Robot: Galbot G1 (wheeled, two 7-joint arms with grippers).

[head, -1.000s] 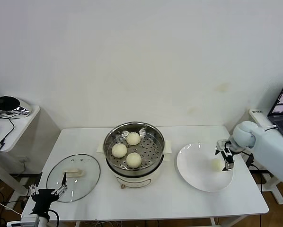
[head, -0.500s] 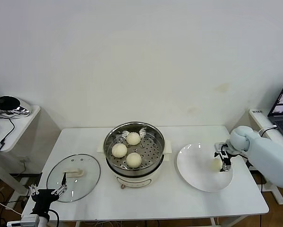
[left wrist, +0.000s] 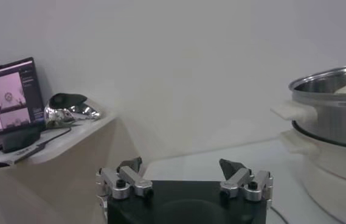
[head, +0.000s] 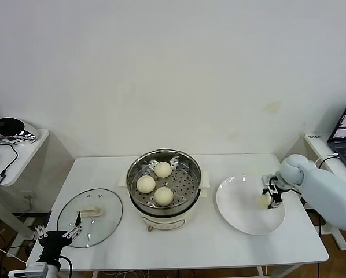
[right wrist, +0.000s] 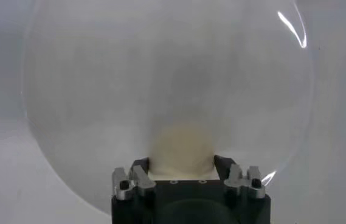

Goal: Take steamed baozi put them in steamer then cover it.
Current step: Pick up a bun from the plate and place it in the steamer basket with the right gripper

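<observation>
Right tool [head: 271, 196] straddles last baozi [head: 263, 200], fingers not visibly clenched, at plate's [head: 242, 217] right edge. Left tool [head: 58, 236] released, lower left, by cover [head: 89, 217]. Steamer [head: 163, 182] centre, three buns.

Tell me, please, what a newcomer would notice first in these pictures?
The steamer at the table's centre, open, with three baozi on its tray. To its right, the right gripper straddles the last baozi on the plate. The cover lies on the left.

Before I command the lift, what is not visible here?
- Right gripper pads on the last baozi: hidden by the gripper body in the right wrist view, too small in the head view.
- Cover: absent from both wrist views.
- Steamer: cut off by the left wrist view's edge.
</observation>
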